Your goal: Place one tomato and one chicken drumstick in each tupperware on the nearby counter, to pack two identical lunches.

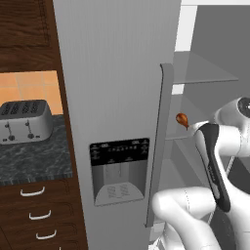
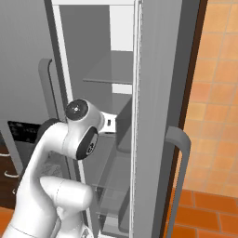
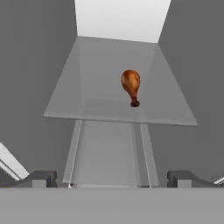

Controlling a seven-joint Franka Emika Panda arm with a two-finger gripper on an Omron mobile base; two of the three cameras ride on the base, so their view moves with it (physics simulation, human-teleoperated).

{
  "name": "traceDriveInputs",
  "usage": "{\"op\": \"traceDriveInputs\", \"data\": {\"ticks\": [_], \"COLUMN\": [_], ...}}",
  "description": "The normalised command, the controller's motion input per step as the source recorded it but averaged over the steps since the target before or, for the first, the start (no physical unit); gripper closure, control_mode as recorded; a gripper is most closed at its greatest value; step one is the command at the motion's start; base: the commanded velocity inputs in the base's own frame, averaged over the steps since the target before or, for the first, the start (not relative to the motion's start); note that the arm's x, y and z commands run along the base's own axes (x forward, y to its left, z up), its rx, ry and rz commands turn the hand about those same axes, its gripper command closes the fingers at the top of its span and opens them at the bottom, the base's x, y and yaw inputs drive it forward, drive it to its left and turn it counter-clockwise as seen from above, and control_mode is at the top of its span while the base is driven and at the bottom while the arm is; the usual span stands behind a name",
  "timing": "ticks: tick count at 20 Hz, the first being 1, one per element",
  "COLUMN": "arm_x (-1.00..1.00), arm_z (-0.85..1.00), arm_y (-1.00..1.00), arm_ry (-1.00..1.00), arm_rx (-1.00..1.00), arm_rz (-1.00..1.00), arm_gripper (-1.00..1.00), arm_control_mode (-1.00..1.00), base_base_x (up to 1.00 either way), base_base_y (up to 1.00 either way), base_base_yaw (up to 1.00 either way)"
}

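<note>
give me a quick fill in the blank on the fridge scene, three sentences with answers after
1. The chicken drumstick lies on a glass ____ inside the open fridge.
2. The gripper faces the drumstick with its jaws ____ and nothing between them.
3. The steel appliance on the counter left of the fridge is a ____.

Missing words: shelf; open; toaster

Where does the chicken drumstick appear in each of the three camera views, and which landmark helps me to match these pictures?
Left base view: the chicken drumstick lies right of centre, on a glass shelf level inside the open fridge, just above the arm.
Right base view: I cannot find it; the arm and the door edge cover much of the fridge interior.
Hand view: it lies slightly right of centre, on the glass shelf, thin end toward the camera.
Shared landmark: the fridge's glass shelves.
</note>
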Motion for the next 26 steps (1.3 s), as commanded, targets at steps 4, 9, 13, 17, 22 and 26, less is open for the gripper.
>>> {"op": "traceDriveInputs", "data": {"ticks": [4,9,13,17,22,26], "arm_x": [0.74,0.59,0.41,0.35,0.46,0.57], "arm_z": [0.14,-0.08,-0.22,-0.25,-0.20,-0.19], "arm_y": [-0.28,-0.07,-0.15,-0.11,-0.13,-0.09], "arm_ry": [-0.02,0.04,0.03,0.03,0.01,0.01], "arm_rx": [0.00,0.00,0.00,0.00,0.00,0.00], "arm_rz": [0.01,-0.02,-0.03,0.00,0.00,0.00], "arm_gripper": [-1.00,-1.00,-1.00,-1.00,-1.00,-1.00], "arm_control_mode": [-1.00,-1.00,-1.00,-1.00,-1.00,-1.00], "base_base_x": [0.00,0.00,0.00,0.00,0.00,0.00], "base_base_y": [0.00,0.00,0.00,0.00,0.00,0.00], "base_base_yaw": [0.00,0.00,0.00,0.00,0.00,0.00]}}
